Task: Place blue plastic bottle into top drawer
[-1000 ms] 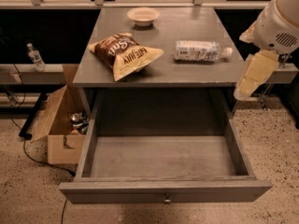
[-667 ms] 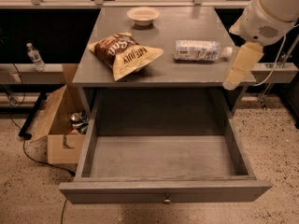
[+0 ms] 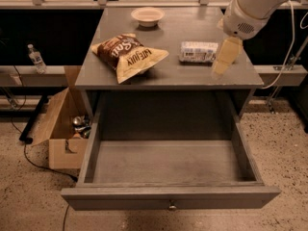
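The blue plastic bottle [image 3: 197, 52] lies on its side on the grey cabinet top [image 3: 163, 76], right of centre. Its right end is hidden behind my gripper. My gripper [image 3: 224, 57] hangs from the white arm [image 3: 250, 8] at the upper right, pointing down over the top's right part, right next to the bottle's right end. It holds nothing that I can see. The top drawer [image 3: 168, 198] is pulled wide open below the top, with a small round knob [image 3: 171, 207] on its front panel. Nothing lies in it.
A brown and cream chip bag [image 3: 127, 54] lies on the left of the cabinet top. A small pale bowl [image 3: 147, 16] stands at the back. An open cardboard box [image 3: 57, 129] sits on the floor to the left. A small clear bottle [image 3: 36, 59] stands far left.
My gripper has moved left and away from the camera, from beside the cabinet's right edge to over the top next to the bottle. The bottle, bag and drawer have not moved.
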Controlling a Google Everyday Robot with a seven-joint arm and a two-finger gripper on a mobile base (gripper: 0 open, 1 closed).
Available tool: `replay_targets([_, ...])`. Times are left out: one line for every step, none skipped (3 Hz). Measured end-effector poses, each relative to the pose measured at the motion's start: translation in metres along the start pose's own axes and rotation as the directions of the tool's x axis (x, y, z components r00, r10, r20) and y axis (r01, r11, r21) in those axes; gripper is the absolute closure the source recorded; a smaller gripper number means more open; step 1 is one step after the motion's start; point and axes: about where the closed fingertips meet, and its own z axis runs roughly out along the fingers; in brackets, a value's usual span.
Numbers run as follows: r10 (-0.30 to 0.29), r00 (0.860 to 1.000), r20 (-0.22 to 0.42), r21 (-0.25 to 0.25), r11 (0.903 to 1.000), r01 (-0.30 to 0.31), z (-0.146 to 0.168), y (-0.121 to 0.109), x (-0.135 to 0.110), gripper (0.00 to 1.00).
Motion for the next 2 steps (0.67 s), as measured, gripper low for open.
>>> replay_targets([0.006, 1.000, 0.024, -0.031, 0.9995, -0.005, 0.031, -0.020, -0.011, 0.00])
replay_targets([0.048, 0.998, 0.040, -0.074, 0.9962, -0.045, 0.063, -0.038, -0.018, 0.00])
